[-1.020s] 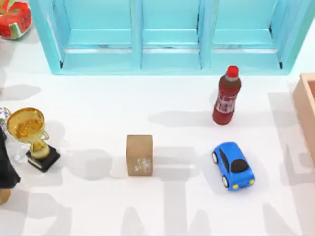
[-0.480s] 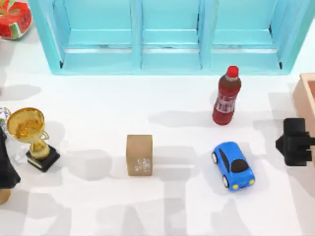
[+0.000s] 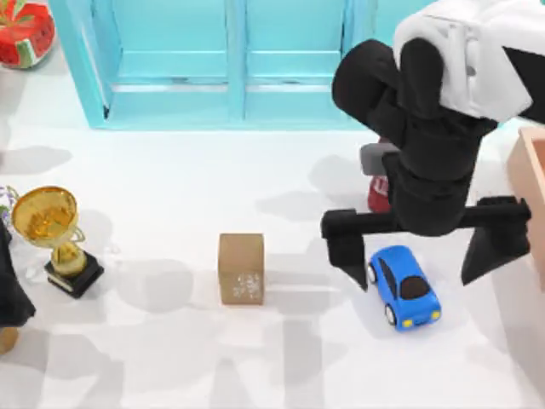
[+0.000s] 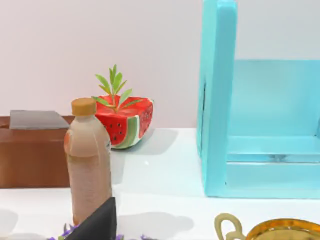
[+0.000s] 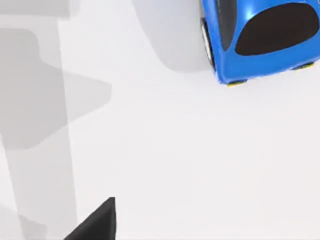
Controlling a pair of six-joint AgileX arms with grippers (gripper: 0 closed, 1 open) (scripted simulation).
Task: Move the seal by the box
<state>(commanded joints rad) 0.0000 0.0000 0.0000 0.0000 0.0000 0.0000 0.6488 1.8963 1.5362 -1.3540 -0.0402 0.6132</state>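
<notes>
The seal [image 3: 241,268] is a small tan-brown block with a pale speckled mark, lying on the white table left of centre. The box [image 3: 531,183], peach-tan with thick walls, pokes in at the right edge. My right gripper [image 3: 415,279] hangs wide open above a blue toy car [image 3: 404,288], one black finger on each side of it, well to the right of the seal. The right wrist view looks down on the car [image 5: 260,40] and bare table, with one dark fingertip [image 5: 97,222] at the edge. My left arm [image 3: 10,290] is parked at the left edge.
A red bottle [image 3: 377,194] stands half hidden behind the right arm. A gold trophy [image 3: 49,226] is at the left, a cyan shelf [image 3: 289,68] along the back, a watermelon planter [image 3: 24,30] in the corner. The left wrist view shows a tan bottle [image 4: 89,160] and a brown block [image 4: 32,150].
The right arm has swung in from the right edge and now hangs over the blue car, covering most of the red bottle. The seal has not moved.
</notes>
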